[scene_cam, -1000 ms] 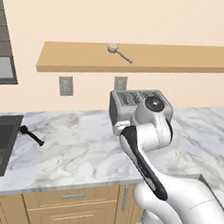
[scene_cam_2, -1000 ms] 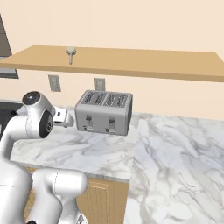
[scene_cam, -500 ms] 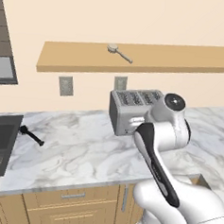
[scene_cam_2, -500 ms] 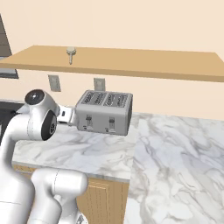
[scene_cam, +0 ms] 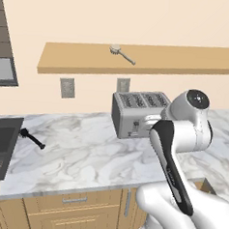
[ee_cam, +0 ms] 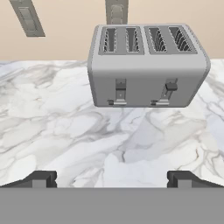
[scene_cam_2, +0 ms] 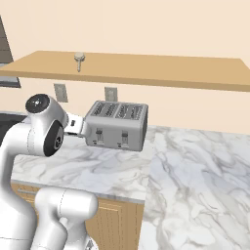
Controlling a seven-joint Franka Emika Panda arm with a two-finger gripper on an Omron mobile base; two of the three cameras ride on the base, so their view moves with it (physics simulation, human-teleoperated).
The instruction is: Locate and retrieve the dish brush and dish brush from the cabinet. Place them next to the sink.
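Two brushes are seen: the black dish brush point(scene_cam: 31, 138) is laid at left beside the sink point(scene_cam: 0, 147), the wooden dish brush point(scene_cam: 122, 54) is left on the shelf point(scene_cam: 188, 63) at top, so the gripper point(ee_cam: 112, 178), spread wide and empty, is pointed at the toaster point(ee_cam: 146, 65).

Kitchen corner with a marble counter point(scene_cam: 89, 158) under a wood shelf point(scene_cam: 154, 61).
The peach wall point(scene_cam: 118, 20) behind the counter carries two grey outlet plates point(scene_cam: 67, 87), below the shelf. A grey four-slot toaster point(ee_cam: 146, 65) stands on the counter against that wall, just right of the outlets. Wood cabinets with drawers point(scene_cam: 74, 201) sit under the counter. Light is even and soft.
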